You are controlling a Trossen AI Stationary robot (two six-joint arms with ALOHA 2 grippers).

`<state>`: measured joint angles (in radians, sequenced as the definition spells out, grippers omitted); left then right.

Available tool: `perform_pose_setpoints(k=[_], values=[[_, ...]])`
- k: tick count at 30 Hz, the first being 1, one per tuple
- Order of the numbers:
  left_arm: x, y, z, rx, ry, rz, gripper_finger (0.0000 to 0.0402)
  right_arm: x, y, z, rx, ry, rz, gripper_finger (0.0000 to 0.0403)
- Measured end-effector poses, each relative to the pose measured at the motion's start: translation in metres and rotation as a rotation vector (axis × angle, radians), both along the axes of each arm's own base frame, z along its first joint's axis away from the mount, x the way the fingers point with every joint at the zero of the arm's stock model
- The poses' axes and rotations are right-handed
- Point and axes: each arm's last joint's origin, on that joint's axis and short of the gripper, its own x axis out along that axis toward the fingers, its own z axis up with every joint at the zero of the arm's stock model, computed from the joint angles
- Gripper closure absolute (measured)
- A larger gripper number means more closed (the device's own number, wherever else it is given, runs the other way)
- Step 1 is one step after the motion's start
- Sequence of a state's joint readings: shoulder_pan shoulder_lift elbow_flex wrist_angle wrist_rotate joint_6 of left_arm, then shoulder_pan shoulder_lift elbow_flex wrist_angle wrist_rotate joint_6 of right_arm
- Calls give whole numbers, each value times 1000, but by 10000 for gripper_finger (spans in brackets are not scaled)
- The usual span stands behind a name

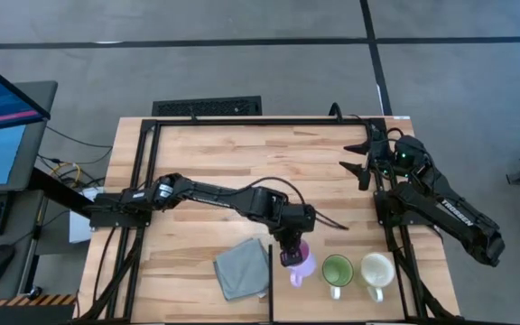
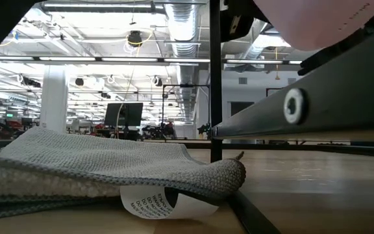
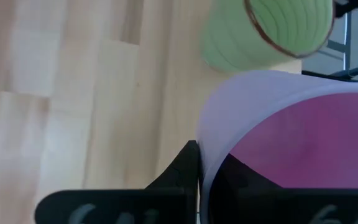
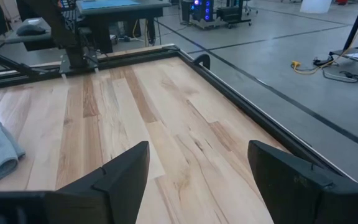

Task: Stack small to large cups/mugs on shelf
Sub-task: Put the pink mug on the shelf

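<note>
On the wooden table (image 1: 215,162), the left arm stretched across toward the near edge, its left tool (image 1: 290,254) clamped on the rim of the lilac mug (image 1: 301,264), which hung in the air near the green mug (image 1: 337,271), with the cream mug (image 1: 376,269) next along. The step in hand appeared to be carrying the smallest mug; the next move would call for a clean release. The right tool (image 4: 197,180) waited with fingers apart at the far right corner. A grey cloth (image 1: 242,268) lay beside.
</note>
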<state>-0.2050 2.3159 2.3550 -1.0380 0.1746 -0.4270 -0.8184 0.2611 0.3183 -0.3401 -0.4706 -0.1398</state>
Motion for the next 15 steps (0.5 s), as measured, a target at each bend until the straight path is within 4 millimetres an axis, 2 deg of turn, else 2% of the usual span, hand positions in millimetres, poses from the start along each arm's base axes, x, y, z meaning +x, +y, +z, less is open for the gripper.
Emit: perform_pose_setpoints(k=[6, 11, 15], values=[[1, 26, 3, 58, 4, 46, 402, 0, 0, 0, 0, 0, 0, 106], [-4, 56, -1, 133, 95, 124, 401, 0, 0, 0, 0, 0, 1, 106], [-7, 74, -3, 188, 136, 177, 401, 0, 0, 0, 0, 0, 0, 106]])
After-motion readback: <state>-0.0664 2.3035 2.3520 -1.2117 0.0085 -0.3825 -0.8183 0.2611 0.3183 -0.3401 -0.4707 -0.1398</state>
